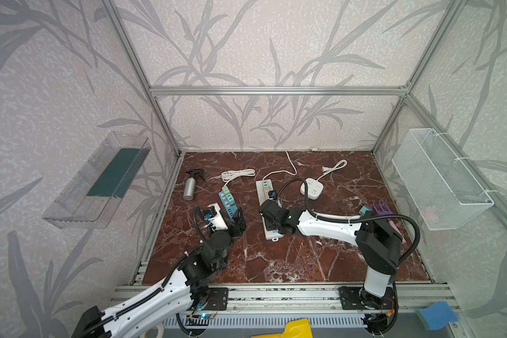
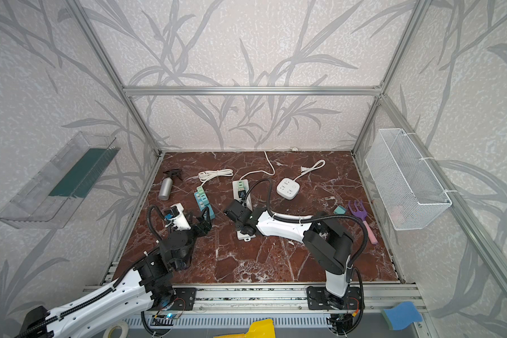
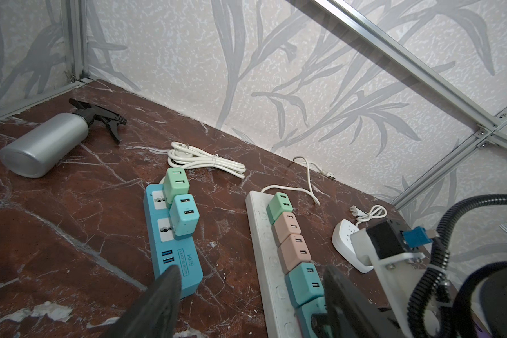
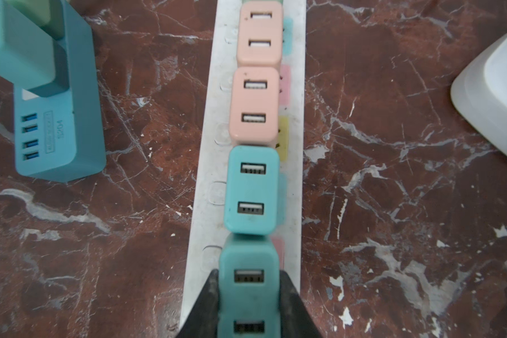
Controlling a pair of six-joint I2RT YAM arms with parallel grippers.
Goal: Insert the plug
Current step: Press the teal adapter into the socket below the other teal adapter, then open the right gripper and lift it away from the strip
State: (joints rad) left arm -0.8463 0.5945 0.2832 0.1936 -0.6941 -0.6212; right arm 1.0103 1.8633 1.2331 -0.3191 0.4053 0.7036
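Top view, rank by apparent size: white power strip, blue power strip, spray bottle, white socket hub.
Largest: white power strip, partly hidden.
Then blue power strip and spray bottle, too alike to rank.
Smallest: white socket hub.

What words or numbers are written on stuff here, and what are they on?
"S204": on the blue power strip, beside its USB ports.
"4USB SOCKET": in a small box next to that, on the same strip.
Coloured stickers on the white power strip: marks too blurred to read.
Teal plug in the right hand: no writing.
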